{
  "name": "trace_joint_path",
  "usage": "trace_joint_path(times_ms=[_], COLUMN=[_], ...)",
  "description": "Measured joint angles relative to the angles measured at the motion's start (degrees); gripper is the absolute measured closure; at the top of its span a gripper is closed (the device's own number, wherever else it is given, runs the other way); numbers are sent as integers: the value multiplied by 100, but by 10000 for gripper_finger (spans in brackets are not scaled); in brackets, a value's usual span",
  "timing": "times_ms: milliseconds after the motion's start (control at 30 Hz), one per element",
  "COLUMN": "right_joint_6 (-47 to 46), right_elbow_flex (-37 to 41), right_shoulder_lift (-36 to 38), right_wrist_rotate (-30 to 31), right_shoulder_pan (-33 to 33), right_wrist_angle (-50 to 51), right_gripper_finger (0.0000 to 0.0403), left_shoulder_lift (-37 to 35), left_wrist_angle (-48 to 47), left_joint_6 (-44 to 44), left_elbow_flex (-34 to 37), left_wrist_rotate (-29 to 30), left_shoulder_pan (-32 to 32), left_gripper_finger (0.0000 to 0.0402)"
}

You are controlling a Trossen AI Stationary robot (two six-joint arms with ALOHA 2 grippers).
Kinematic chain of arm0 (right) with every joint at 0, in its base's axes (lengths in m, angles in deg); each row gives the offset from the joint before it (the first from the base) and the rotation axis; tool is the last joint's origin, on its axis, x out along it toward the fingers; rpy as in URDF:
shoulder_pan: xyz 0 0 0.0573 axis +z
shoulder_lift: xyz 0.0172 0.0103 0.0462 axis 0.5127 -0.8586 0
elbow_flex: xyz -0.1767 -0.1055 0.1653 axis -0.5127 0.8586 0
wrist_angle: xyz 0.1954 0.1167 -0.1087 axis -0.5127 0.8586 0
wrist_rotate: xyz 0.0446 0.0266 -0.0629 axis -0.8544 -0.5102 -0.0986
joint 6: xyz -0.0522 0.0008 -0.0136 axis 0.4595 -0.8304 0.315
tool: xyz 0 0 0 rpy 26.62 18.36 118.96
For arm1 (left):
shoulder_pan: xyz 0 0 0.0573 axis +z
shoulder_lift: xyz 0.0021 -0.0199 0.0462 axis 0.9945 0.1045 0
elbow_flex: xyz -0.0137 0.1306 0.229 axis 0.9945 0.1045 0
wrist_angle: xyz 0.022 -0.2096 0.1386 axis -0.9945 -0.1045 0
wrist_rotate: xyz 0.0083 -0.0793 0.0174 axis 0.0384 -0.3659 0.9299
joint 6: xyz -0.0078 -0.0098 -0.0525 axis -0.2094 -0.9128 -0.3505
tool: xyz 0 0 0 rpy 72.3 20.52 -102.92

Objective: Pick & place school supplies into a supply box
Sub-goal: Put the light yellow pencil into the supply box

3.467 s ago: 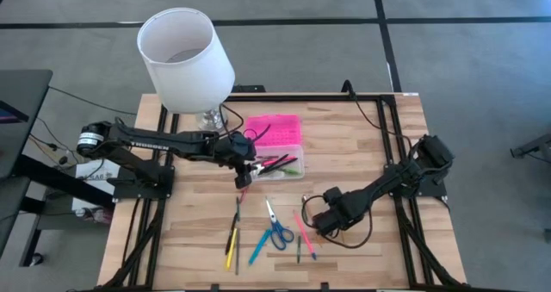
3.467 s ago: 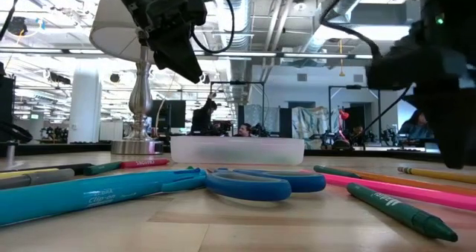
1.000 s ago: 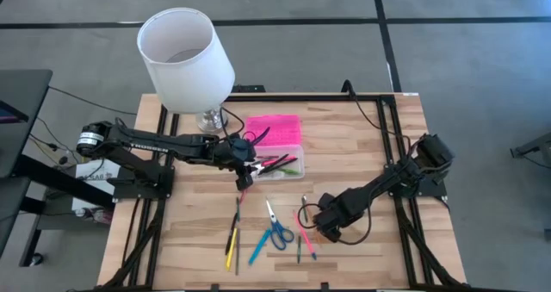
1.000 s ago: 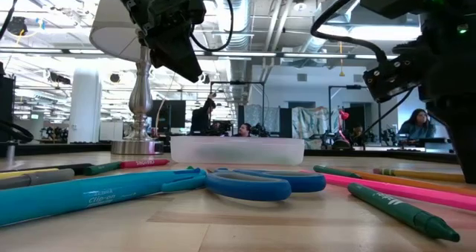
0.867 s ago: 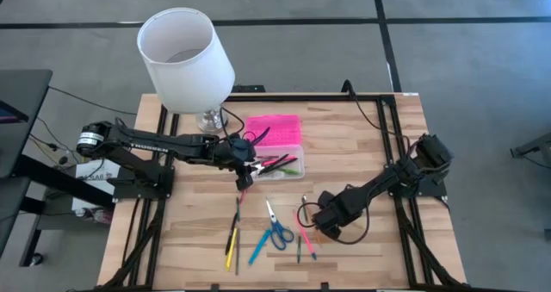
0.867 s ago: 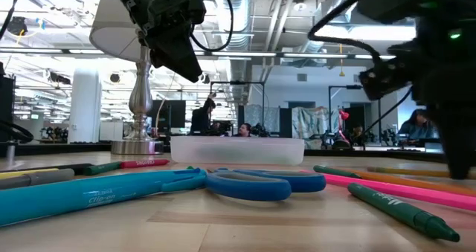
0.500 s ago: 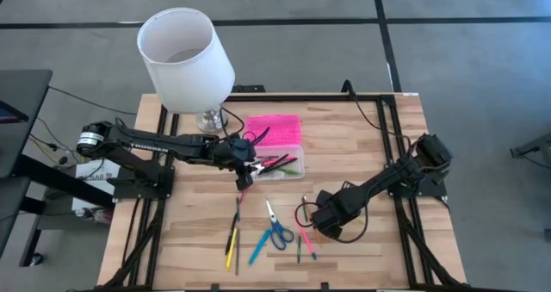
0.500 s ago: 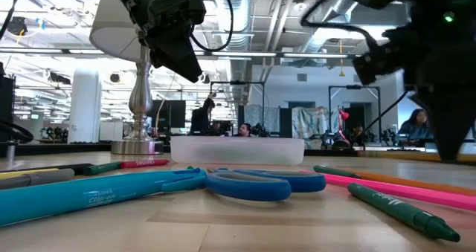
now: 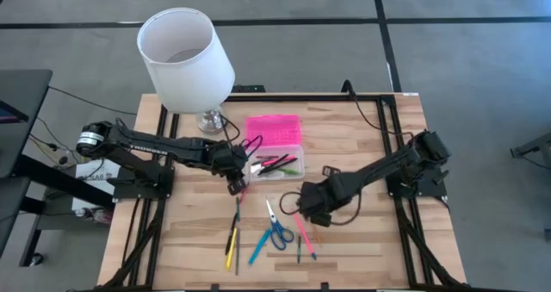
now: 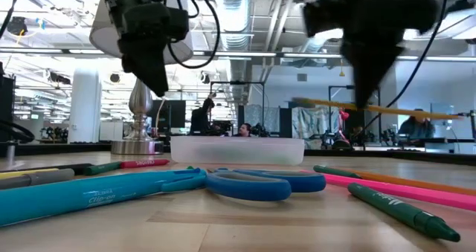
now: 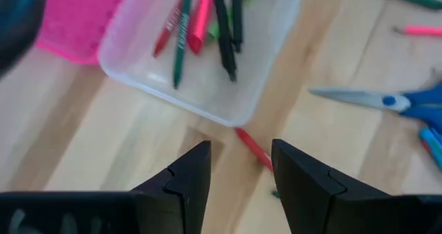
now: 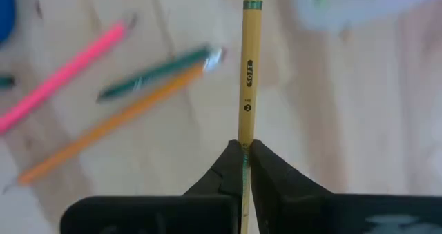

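The right gripper has its jaws clamped on a yellow pencil near the supply box. The left gripper hovers just beside that box, jaws open and empty.

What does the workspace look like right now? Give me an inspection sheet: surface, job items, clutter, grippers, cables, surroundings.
Surface: wooden table, in a black frame.
Job items: clear supply box holds several pens; its pink lid lies beside it. Blue-handled scissors and loose pens lie on the table.
Clutter: white lamp at the far left corner.
Grippers: left gripper open, empty, over a red pen by the box. Right gripper shut on a yellow pencil, lifted above the table.
Cables: looped on both arms.
Surroundings: people at desks behind the table.
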Motion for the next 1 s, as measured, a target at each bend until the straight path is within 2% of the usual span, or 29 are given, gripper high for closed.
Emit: trace_joint_path(times_ms=[233, 367, 533, 833, 1000], right_joint_6=[1288, 1812, 2063, 2495, 2685], right_elbow_flex=[-299, -368, -368, -368, -258], right_shoulder_lift=[3, 3, 3, -1, -3], right_wrist_rotate=[33, -149, -728, -1189, -1202], right_shoulder_pan=[-906, -1425, -2017, -2571, -2695], right_wrist_angle=[-634, -1182, -1810, -2928, -3330], right_gripper_finger=[402, 402, 402, 402, 402], left_shoulder_lift=[0, 0, 0, 0, 0], left_wrist_angle=[-103, -248, -555, -862, -941], left_joint_6=[-632, -1106, -1810, -2936, -3301], left_elbow_flex=[0, 0, 0, 0, 0], left_wrist_rotate=[431, 665, 1093, 1782, 1959], left_shoulder_pan=[-639, -1034, -1572, -2336, -2531], left_gripper_finger=[255, 255, 255, 255, 255])
